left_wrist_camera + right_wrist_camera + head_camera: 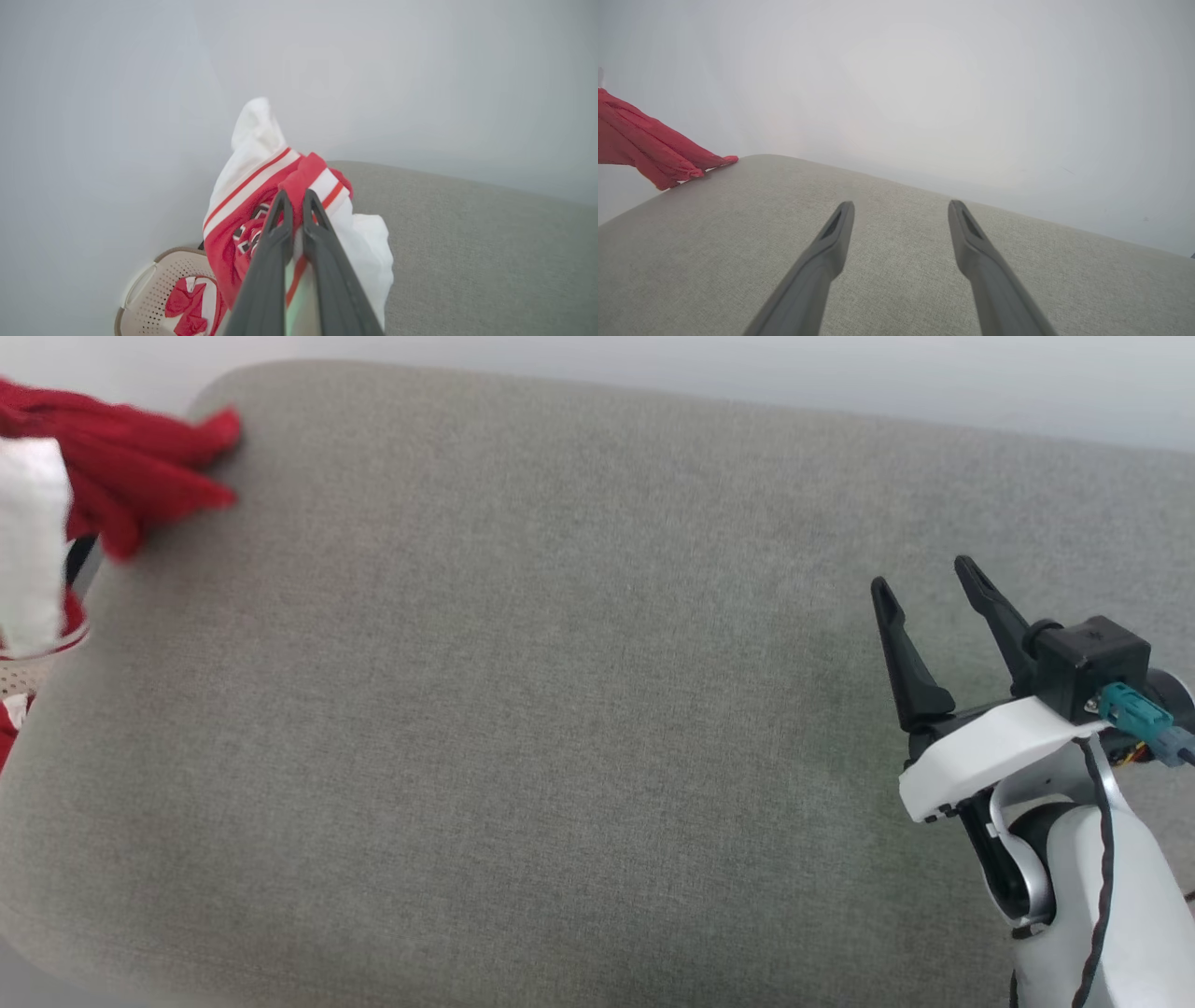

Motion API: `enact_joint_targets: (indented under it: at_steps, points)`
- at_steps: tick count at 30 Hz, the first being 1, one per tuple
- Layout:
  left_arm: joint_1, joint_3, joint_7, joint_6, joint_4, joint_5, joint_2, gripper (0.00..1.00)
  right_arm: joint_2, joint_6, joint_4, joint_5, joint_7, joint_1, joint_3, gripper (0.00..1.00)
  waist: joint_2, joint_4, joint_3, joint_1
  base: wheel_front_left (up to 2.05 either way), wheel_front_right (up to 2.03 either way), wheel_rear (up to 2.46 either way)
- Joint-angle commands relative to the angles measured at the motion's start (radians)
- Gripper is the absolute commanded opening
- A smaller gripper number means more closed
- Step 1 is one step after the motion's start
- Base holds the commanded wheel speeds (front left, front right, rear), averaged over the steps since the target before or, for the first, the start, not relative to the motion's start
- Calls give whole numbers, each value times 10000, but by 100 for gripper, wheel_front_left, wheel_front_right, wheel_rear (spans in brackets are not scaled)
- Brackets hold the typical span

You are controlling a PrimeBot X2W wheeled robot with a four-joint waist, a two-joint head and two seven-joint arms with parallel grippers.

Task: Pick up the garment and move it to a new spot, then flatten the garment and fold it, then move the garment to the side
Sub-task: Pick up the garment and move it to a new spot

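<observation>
— Garment point(233, 233), where is it on your screens?
— I see it bunched up and hanging from my left gripper point(295, 195), out past the left end of the grey cushion point(560, 663). On the left wrist view the two dark fingers lie almost together, pinching a fold of red cloth at a red-and-white striped seam. A white sleeve sticks up above the fingers and more white hangs to their right. Bits of black, white-edged lettering show in the red folds.
— Is any of it on the cushion?
— On the head view, red folds reach over the cushion's far left corner; whether they touch the fabric I cannot tell. The rest hangs beyond the edge.
— What's beneath it?
— A beige perforated basket point(152, 298) stands below, off the cushion, with red and white cloth point(187, 303) lying in it. I cannot tell whether that belongs to the same garment.
— And your right side?
— My right gripper point(924, 577) sits at the lower right of the head view, over the right part of the cushion and well apart from the garment. Its jaws stand wide and hold nothing; on the right wrist view I see grey weave between the fingers.
</observation>
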Motion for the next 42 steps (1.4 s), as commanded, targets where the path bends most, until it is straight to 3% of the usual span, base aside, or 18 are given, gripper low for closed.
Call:
enact_joint_targets:
  at_steps: [1,12,18,21,32,42]
  points:
    - [-206,-123,-55,-16,-224,17,175,0,69,-3,57,50,-118,130,-20,100,0,13,-269,0,0,0,0]
    - [-997,-865,908,-18,-2437,-257,1273,0,354,-3,98,162,-537,251,-464,100,0,-229,-872,0,0,0,0]
    - [-1014,-1098,1756,9,-3929,-425,1588,0,424,-3,-68,138,-644,325,-906,100,0,-674,-1073,0,0,0,0]
    - [-757,-1198,2395,263,-5108,-538,1724,0,452,-3,-174,99,-694,386,-1208,100,0,-1136,-1162,0,0,0,0]
    - [-428,-1534,4013,1138,-8593,-784,1640,0,542,-3,-544,63,-819,709,-1996,100,0,-2720,-1116,0,0,0,0]
    - [15,-2205,5426,1745,-10414,-1377,1056,0,664,-3,-552,211,-983,890,-2082,100,0,-3893,-647,0,0,0,0]
